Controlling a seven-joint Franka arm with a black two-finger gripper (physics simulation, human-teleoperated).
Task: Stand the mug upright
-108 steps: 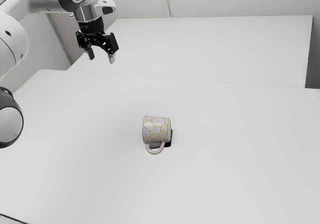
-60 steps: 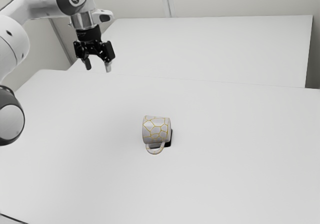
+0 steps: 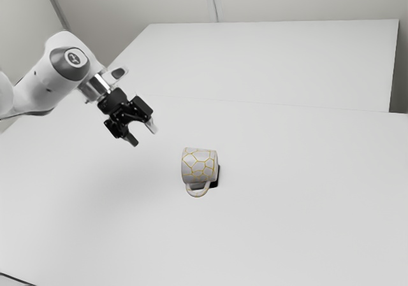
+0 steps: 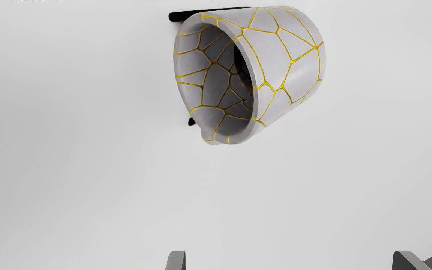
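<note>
A white mug (image 3: 199, 164) veined in gold lay on its side on the pale surface (image 3: 306, 209), short of the far edge in the exterior view, as the black pincer (image 3: 143, 136) hung above, toward that view's left. Its fingers (image 4: 176, 261) stood spread, mostly cut off in the wrist view. The mug's mouth faced the exterior view's left, its inside hidden there; the wrist view left the handle (image 3: 197, 193) mostly hidden. A dark object (image 4: 180, 16), largely covered by the mug, was hard to identify

The mug (image 4: 287, 56) is pale grey with yellow veining.
</note>
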